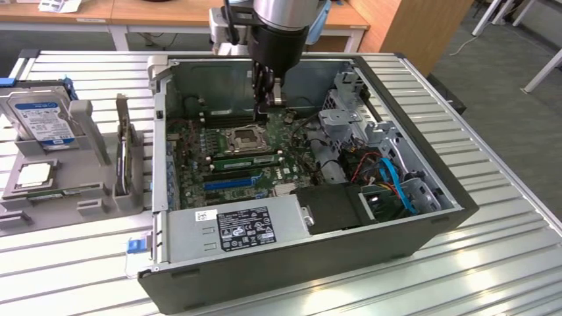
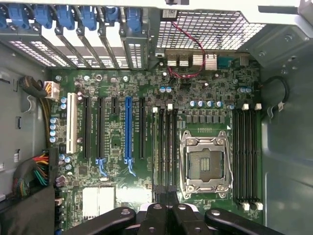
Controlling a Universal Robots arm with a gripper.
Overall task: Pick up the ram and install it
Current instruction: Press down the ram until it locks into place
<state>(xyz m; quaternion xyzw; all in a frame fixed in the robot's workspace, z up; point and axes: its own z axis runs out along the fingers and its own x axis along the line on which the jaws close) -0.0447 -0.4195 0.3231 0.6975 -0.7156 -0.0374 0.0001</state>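
A robot arm's pincer [image 1: 274, 100] hangs inside an open computer case [image 1: 439, 217] that lies on its side on a ribbed, pale metal tabletop [image 1: 79, 263], the fingers drawn together above the motherboard [image 1: 255, 164] beside the empty processor socket [image 1: 245, 138]. In the wrist view the pincer [image 2: 168, 213] sits closed, its tips over a memory slot [image 2: 166, 147] just beside the socket [image 2: 205, 164]; whether a thin stick stands between them cannot be told. A green ram stick [image 1: 62, 192] lies flat in a grey holder [image 1: 52, 197] on the tabletop, well apart from the case, toward the exterior view's left. The same holder carries an upright hard drive with a blue-and-white label [image 1: 39, 118] and a dark expansion card [image 1: 126, 155] on edge. A labelled power supply [image 1: 237, 227] fills the case's near corner. Beyond the tabletop stand wooden desks [image 1: 176, 13], and grey carpet [image 1: 518, 131] lies past the tabletop's edge, toward the exterior view's right.
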